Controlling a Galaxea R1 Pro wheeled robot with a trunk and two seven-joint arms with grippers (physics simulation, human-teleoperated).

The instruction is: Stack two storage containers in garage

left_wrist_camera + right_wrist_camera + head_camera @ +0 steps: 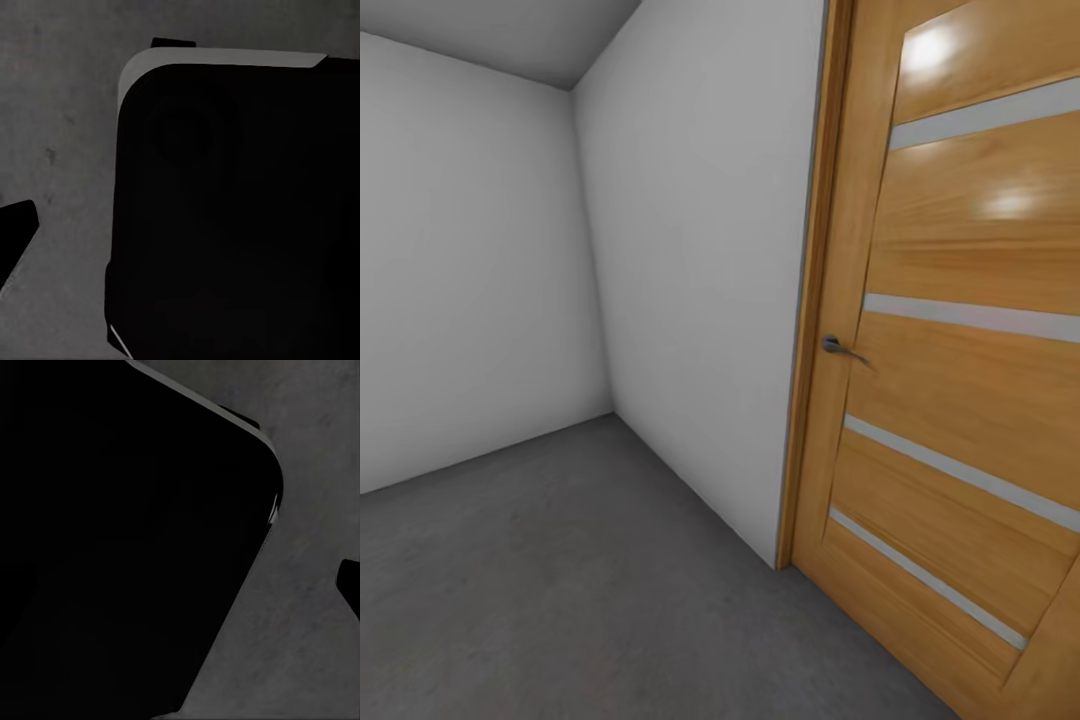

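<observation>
Location: bare room with plain white-grey walls (690, 250) and a rough dark grey concrete floor (560, 580); reads as the garage.
Door: honey-coloured wooden door with pale horizontal glazed strips (960, 380), standing beside the wall edge; small grey metal lever handle (838, 346) near its frame side.
Left wrist view: large black rounded body with a pale grey rim (240, 210) over the concrete; a dark tip (15, 232) pokes in at one edge, possibly a finger.
Right wrist view: similar black rounded body (127, 540) over concrete, dark tip (349, 581) at the edge.
Fingers: cannot tell for either arm whether they are spread or closed, or whether anything is held.
Containers: neither orange-red box appears in these views; position unknown.
Step (judged): transit, robot by the garage door, between carries or heading out to fetch.
Next move (judged): steer the base clear of the door frame and wall corner, then bring the boxes into sight before any reach.
</observation>
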